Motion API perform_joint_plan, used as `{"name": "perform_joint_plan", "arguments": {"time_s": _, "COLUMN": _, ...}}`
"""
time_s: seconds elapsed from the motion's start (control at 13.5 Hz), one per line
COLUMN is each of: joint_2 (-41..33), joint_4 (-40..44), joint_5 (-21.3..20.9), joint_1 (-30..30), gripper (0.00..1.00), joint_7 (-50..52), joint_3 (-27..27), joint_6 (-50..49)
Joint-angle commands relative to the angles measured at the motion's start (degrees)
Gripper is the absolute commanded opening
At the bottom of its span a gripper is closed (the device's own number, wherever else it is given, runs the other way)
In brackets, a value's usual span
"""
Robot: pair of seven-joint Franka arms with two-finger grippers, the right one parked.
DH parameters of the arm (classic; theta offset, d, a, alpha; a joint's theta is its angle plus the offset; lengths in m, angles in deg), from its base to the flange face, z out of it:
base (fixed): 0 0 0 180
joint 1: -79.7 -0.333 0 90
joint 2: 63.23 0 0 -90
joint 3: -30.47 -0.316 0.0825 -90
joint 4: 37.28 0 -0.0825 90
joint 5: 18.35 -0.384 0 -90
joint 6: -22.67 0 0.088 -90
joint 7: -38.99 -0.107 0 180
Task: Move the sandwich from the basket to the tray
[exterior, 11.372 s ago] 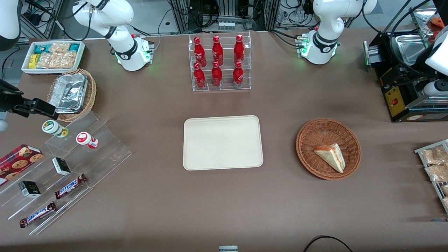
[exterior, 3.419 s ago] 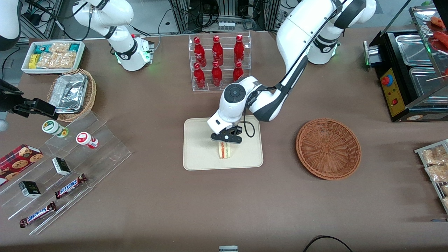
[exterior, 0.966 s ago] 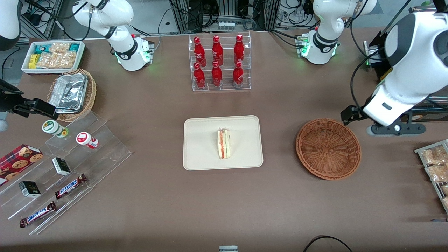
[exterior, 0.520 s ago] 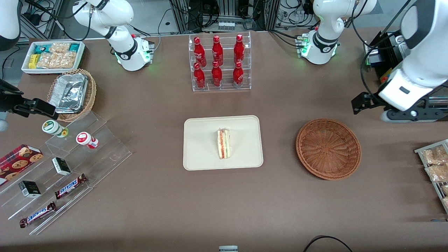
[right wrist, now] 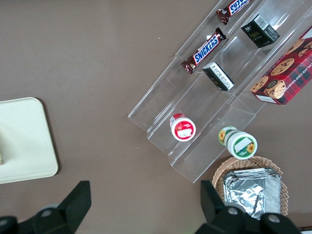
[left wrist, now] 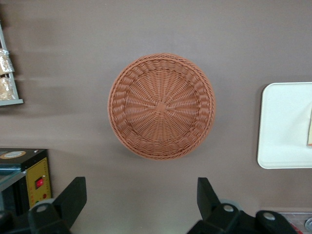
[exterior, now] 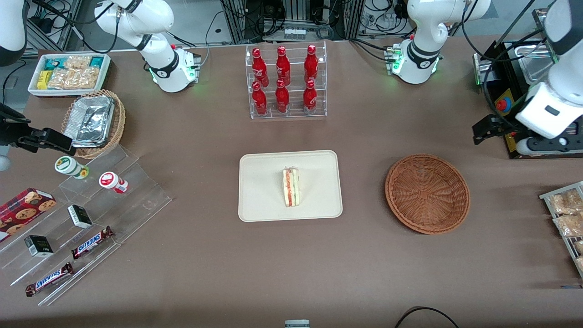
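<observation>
Brown cloth covers the whole tabletop (exterior: 191,273), and I see the sandwich (exterior: 291,187) standing on its edge near the middle of the cream tray (exterior: 259,187), with the red and green filling stripe facing up. It is alone there — nothing touches it. From the left wrist camera I see only a thin pale slice of the sandwich (left wrist: 309,127) at the cut-off edge of the tray (left wrist: 282,126).

Toward the working arm's end of the tabletop, well apart from the tray, sits the round reddish-brown basket (exterior: 427,193), and nothing lies in it; the wrist camera looks straight down into its woven bottom (left wrist: 161,106).

My left gripper (exterior: 535,145) hangs in the air near the tabletop edge at the working arm's end, beside the black machine (exterior: 512,111), farther from the front camera than the basket. Its two black fingers (left wrist: 73,195) stand wide apart and they hold nothing.

Farther from the front camera than the tray stands a clear rack of red bottles (exterior: 284,82).
</observation>
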Motion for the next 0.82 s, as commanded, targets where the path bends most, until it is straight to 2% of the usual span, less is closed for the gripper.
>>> {"name": "perform_joint_plan", "arguments": {"time_s": 0.0, "joint_2": 0.57, "joint_4": 2.97, "joint_5": 0.48, "joint_1": 0.58, "gripper": 1.0, "joint_7": -1.45, "joint_3": -1.07, "joint_6": -1.61}}
{"name": "perform_joint_plan", "arguments": {"time_s": 0.74, "joint_2": 0.93, "joint_4": 5.7, "joint_5": -0.22, "joint_1": -1.18, "gripper": 1.0, "joint_7": -1.81, "joint_3": -0.9, "joint_6": -5.04}}
